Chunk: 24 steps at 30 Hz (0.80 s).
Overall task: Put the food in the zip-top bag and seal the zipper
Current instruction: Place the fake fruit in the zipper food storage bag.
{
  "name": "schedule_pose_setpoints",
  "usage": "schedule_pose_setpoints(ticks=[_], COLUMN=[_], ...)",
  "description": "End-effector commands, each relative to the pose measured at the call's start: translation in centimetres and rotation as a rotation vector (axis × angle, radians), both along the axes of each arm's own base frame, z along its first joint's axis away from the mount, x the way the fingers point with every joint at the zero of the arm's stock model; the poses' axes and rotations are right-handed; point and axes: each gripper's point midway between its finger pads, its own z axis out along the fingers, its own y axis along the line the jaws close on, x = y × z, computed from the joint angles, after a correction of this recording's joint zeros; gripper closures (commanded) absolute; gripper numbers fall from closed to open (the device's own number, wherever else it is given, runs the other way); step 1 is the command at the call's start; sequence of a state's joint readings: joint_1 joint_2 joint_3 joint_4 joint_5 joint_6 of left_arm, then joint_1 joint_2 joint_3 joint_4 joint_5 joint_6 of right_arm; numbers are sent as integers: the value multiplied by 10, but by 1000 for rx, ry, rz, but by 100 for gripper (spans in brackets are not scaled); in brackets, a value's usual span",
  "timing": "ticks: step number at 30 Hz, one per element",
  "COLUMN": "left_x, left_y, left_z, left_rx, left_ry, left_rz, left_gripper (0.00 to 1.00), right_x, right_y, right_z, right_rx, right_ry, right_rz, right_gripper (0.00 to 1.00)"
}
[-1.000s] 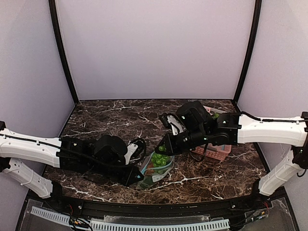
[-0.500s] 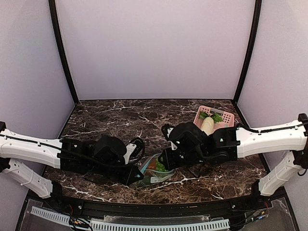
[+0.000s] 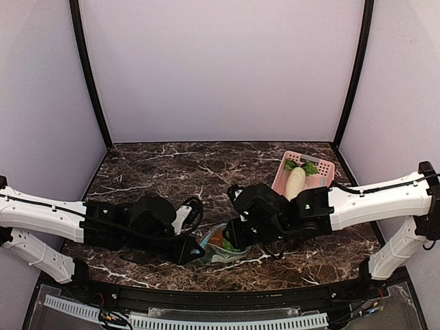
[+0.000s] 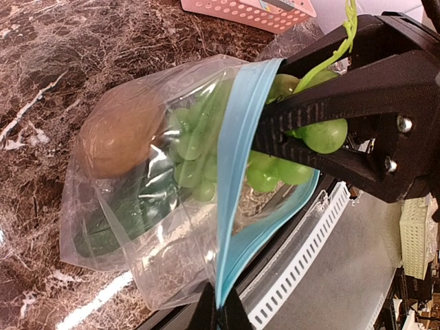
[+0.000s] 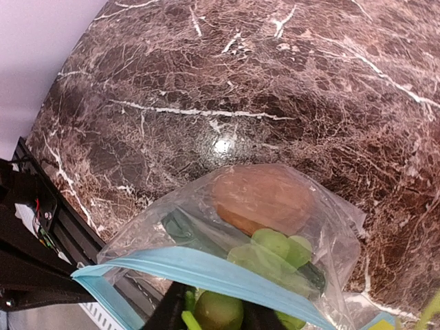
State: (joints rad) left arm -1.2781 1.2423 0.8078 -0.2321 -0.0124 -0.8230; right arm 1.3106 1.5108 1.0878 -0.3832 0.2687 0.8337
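Note:
The clear zip-top bag (image 3: 221, 251) lies at the front middle of the marble table, its mouth held open. My left gripper (image 4: 223, 313) is shut on a corner of the teal zipper (image 4: 240, 158); it also shows in the top view (image 3: 195, 253). Inside the bag are a brown-orange lump (image 4: 117, 137) and a dark green piece (image 4: 124, 213). My right gripper (image 5: 213, 317) is shut on a light green grape-like bunch (image 4: 323, 134) and holds it in the bag's mouth, part of the bunch past the zipper (image 5: 206, 271). The lump (image 5: 261, 196) lies deep in the bag.
A pink basket (image 3: 322, 181) with a white radish (image 3: 295, 180) stands at the back right, behind my right arm. The table's front rail with a white slotted strip (image 4: 323, 240) runs close under the bag's mouth.
My right arm has moved a little lower at the bag, carrying the green bunch further into its mouth. The left gripper has kept its hold on the zipper.

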Motion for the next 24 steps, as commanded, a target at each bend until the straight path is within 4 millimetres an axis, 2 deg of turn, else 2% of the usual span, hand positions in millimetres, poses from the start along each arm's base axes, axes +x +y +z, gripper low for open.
schedule_pose_setpoints(ticks=[1, 6, 10, 16, 21, 24], left_x=[1, 2, 3, 4, 5, 5], left_y=[4, 7, 8, 7, 7, 8], left_z=[9, 8, 7, 8, 9, 10], left_rx=[-41, -42, -43, -49, -50, -54], left_ry=[-6, -4, -1, 0, 0, -1], left_rz=[10, 22, 26, 22, 24, 24], left_gripper=[99, 99, 99, 99, 99, 99], right_x=[-5, -10, -14, -15, -16, -18], right_y=[13, 6, -2, -9, 1, 5], right_z=[33, 61, 71, 56, 43, 28], right_rx=[77, 131, 148, 102, 59, -1], right_ry=[-25, -33, -28, -12, -3, 10], right_rz=[32, 54, 57, 50, 87, 119], right_gripper=[67, 46, 37, 24, 14, 7])
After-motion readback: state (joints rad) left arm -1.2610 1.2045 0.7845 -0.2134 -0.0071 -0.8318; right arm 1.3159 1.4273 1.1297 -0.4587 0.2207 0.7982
